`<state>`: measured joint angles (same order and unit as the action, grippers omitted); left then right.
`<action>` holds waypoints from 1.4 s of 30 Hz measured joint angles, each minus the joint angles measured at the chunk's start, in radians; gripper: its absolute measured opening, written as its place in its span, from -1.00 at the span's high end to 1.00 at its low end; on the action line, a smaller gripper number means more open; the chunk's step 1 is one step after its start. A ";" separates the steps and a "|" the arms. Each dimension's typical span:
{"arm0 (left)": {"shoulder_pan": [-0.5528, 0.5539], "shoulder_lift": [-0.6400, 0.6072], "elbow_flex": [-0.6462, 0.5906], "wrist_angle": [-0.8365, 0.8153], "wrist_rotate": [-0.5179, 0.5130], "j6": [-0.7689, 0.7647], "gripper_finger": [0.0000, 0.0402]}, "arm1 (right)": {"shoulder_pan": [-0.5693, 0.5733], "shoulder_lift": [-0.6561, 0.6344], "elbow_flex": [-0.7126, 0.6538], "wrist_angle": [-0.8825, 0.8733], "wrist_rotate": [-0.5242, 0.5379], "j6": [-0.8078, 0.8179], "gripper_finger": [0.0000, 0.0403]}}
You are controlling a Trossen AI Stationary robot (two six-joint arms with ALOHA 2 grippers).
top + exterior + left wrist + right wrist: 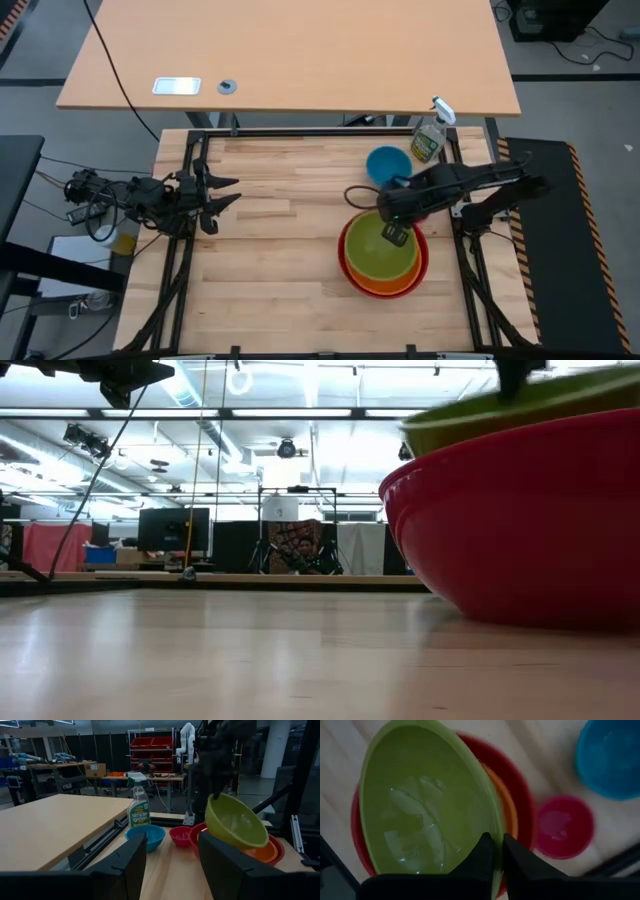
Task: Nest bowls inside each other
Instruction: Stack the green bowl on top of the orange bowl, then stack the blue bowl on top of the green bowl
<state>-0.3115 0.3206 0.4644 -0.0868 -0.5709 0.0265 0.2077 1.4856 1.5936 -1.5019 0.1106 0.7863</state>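
Note:
My right gripper (394, 234) is shut on the lime green bowl (375, 245), which hangs tilted over the orange bowl (385, 287). The orange bowl sits inside the red bowl (520, 520) at the table's right. The blue bowl (388, 163) and the small magenta bowl (180, 835) stand on the table just beyond them, toward the far edge. The arm hides the magenta bowl in the high view. My left gripper (222, 193) waits open at the table's left side, holding nothing. My right gripper pinches the lime green bowl's rim (494, 822), one finger inside the bowl and one outside. The fingers come from above, pointing steeply down. The bowl hangs tilted from its raised rim (216, 797). Its low side is down by the orange bowl (262, 852); whether they touch, I cannot tell.
A clear spray bottle (428, 140) with greenish liquid stands at the far right corner, next to the blue bowl. Black frame rails (190, 160) run along the table's sides. A larger desk (300, 50) lies past the far edge. Bare wood spans the table's middle and near left.

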 joint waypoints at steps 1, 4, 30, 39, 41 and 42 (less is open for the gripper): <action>0.000 0.000 0.000 0.000 0.000 0.000 0.10 | 0.000 -0.023 -0.055 0.038 -0.015 0.009 0.84; 0.000 0.000 0.000 0.000 0.000 0.000 0.10 | -0.002 -0.077 -0.217 0.169 -0.047 0.023 0.84; 0.000 0.000 0.000 0.006 0.000 0.002 0.10 | -0.052 -0.093 -0.242 0.045 -0.073 0.252 -0.11; 0.000 0.000 0.000 0.005 0.000 0.002 0.10 | -0.099 -0.093 -0.331 0.014 0.246 0.288 0.00; 0.000 0.000 0.000 0.005 0.000 0.001 0.10 | -0.144 -0.093 -0.365 0.028 0.257 0.287 0.05; 0.000 0.000 0.000 0.005 0.000 -0.001 0.10 | -0.171 -0.093 -0.382 0.042 0.258 0.286 0.08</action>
<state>-0.3115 0.3210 0.4644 -0.0813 -0.5709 0.0251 0.0370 1.3930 1.2119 -1.4603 0.3687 1.0725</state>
